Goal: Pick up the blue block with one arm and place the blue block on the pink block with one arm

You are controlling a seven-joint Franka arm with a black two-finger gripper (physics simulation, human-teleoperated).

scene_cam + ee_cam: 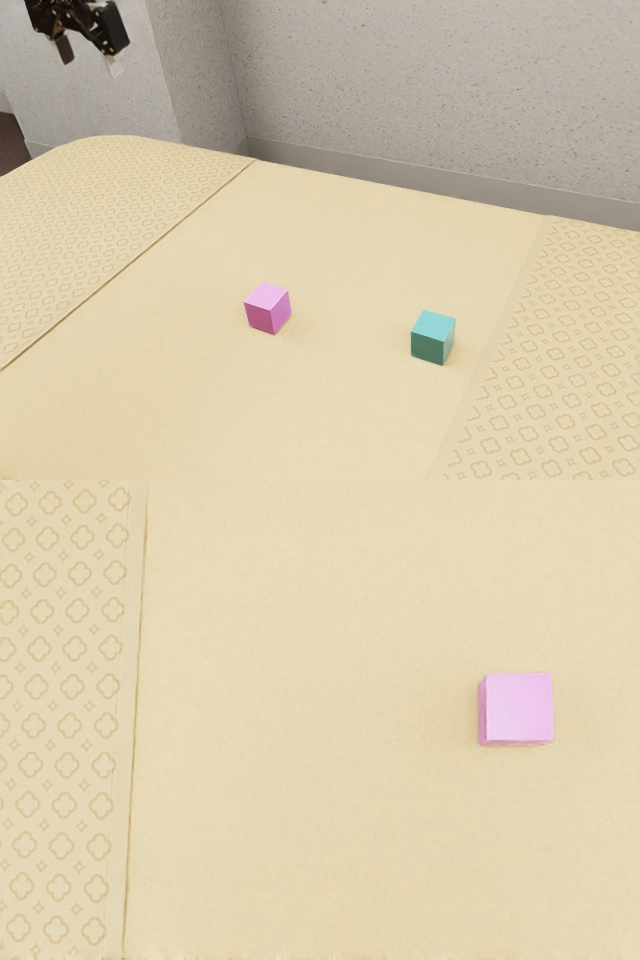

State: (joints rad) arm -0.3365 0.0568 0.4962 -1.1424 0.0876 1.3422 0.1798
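Nearest: blue block (433, 337), resting flat on the plain tan tabletop (350, 240), close to the patterned strip (560, 380) at the exterior view's right. Pink block (267, 307) sits well apart from it, toward the exterior view's left. Pincer (90, 58) hangs high above the tabletop's far left corner, fingers spread, gripping nothing.

The small pink cube (268, 307) sits on the plain middle strip of the cloth-covered table (330, 230). The small blue-green cube (433, 336) sits on the same strip, well apart toward the exterior view's right, near the patterned side band (570, 350). The black two-finger gripper (90, 58) hangs high above the table's far end at the exterior view's left, well apart from both.
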